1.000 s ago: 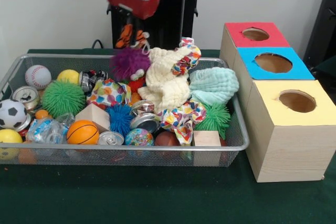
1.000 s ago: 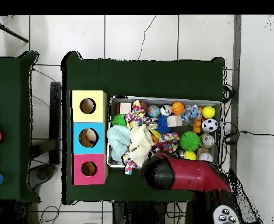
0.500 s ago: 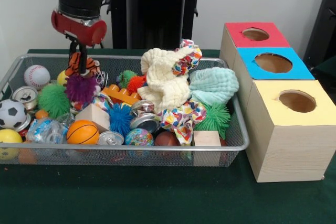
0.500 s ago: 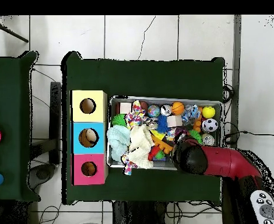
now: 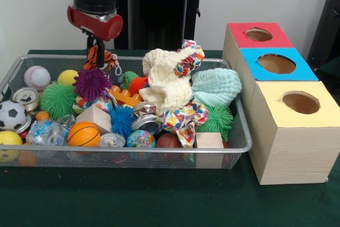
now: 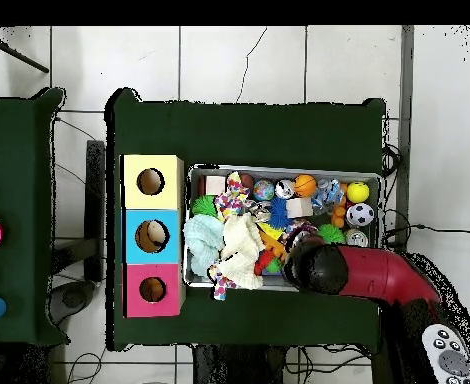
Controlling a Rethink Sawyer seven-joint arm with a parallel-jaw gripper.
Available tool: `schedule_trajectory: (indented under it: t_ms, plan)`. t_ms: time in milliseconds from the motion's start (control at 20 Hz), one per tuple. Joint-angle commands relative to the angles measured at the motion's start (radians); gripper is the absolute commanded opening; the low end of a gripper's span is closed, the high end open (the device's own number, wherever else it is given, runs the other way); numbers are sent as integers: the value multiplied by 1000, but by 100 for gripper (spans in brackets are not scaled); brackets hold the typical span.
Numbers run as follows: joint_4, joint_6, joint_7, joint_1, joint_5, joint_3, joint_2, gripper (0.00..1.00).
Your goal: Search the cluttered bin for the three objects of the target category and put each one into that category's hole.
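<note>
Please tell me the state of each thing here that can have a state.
tool: shut on the orange striped plush.
orange striped plush: held just above the wire bin.
red box hole: open, nothing seen inside.
purple spiky ball: hanging over the bin, below the plush.

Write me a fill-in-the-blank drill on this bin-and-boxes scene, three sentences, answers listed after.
1. In the front view, the box farthest from the camera has a ______ top.
2. The basketball lying near the front wall of the wire bin is coloured ______.
3. Beside the bin stand ______ wooden boxes in a row, each with a round hole, such as the yellow-topped one's.

Missing words: red; orange; three
</note>
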Motion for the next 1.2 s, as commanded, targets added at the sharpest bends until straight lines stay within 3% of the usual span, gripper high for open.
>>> schedule_trajectory:
  t_ms: [50, 300, 600, 1000, 1050, 1200]
  plan:
    - [46, 93, -106, -28, 53, 147, 31, 0]
    - [1, 51, -127, -40, -6, 144, 67, 0]
    - [-136, -38, -172, -59, -133, 136, 153, 0]
    - [-204, -54, -234, -129, -218, 218, 207, 0]
    - [-212, -45, -232, -141, -232, 238, 212, 100]
    - [-218, -27, -238, -147, -226, 247, 215, 100]
